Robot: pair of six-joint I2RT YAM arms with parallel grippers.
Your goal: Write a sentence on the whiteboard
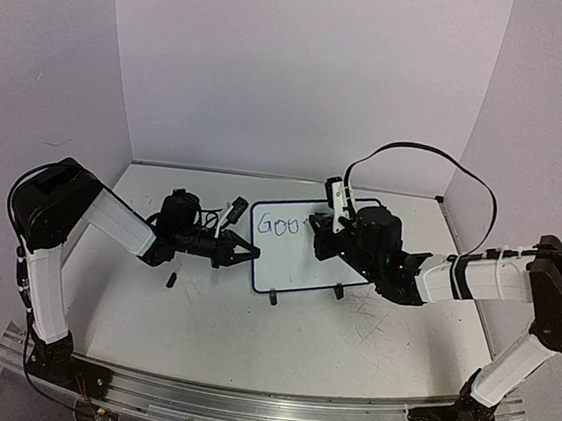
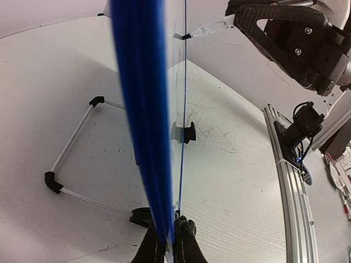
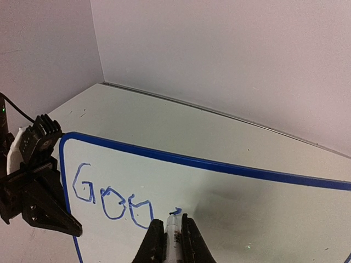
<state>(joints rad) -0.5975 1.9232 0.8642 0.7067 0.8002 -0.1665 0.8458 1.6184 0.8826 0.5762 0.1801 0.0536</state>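
Centre of the top view: the small white blue-framed whiteboard (image 1: 285, 263) stands, the right gripper (image 1: 327, 228) at the short blue handwritten stroke (image 1: 281, 228) past "Goo". Its wrist view shows fingers (image 3: 153, 244) pinching a white marker (image 3: 172, 229), tip on board. The left gripper (image 1: 246, 254) clamps the board's left edge, blurred in its own view.

A small whiteboard (image 1: 290, 264) with a thin blue rounded frame is stood nearly upright on two black feet (image 1: 273, 296) at the middle of the table (image 1: 198, 333). Only the start of the sentence (image 3: 112, 201) is written, in blue, at its upper left: "Goo" and one short stroke.
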